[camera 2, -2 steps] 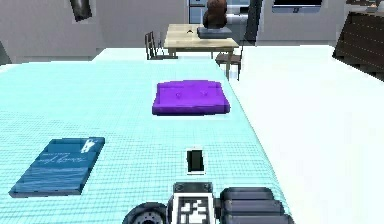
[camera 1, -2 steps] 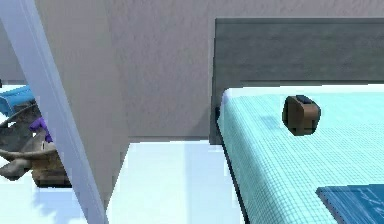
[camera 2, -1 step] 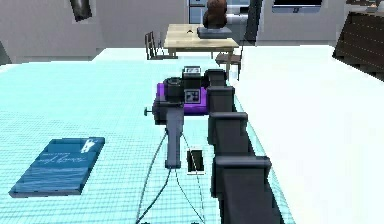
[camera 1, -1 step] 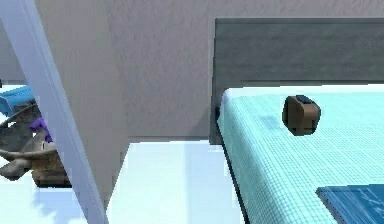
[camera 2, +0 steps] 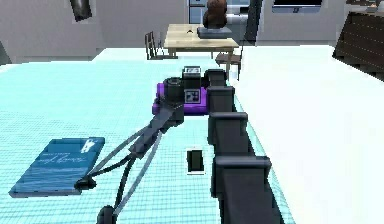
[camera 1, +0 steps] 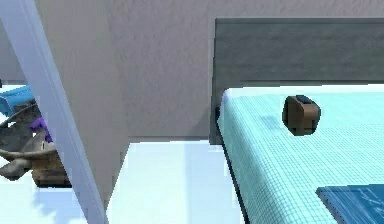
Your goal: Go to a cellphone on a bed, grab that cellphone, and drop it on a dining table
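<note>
A small dark flat cellphone (camera 2: 196, 161) lies on the pale teal bed (camera 2: 320, 130), just left of the dark arm bar (camera 2: 235, 150) that reaches over the cover. At the arm's far end are the white marker squares and a dark gripper body (camera 2: 178, 100). The gripper (camera 2: 97, 198) runs down-left from it, thin fingers (camera 2: 130, 165) ending beside a blue book (camera 2: 60, 165) flat on the bed. It is open and holds nothing. Beyond the bed stands a wooden dining table (camera 2: 190, 38) with chairs.
In the forward view, the bed (camera 1: 300, 160) has a grey headboard (camera 1: 300, 50), a brown boxy object (camera 1: 302, 113) and a blue book's corner (camera 1: 352, 203). A pale low surface (camera 1: 170, 185) sits beside it. A dark cabinet (camera 2: 365, 45) stands far right in the arm side view.
</note>
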### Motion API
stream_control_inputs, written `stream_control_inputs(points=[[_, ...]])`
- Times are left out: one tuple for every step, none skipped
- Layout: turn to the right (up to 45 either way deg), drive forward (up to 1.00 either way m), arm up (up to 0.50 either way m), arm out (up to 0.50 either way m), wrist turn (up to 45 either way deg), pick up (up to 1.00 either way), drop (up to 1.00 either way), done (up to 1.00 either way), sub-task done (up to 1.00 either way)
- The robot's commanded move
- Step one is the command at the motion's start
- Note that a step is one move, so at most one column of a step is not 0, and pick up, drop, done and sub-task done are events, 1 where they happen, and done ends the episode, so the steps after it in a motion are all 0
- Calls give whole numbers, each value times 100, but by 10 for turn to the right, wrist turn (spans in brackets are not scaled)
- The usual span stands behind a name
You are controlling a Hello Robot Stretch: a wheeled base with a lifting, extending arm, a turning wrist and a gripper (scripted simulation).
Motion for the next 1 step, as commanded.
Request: stream_control_inputs(points=[[0,0,0,0,450,0,0,0,0]])
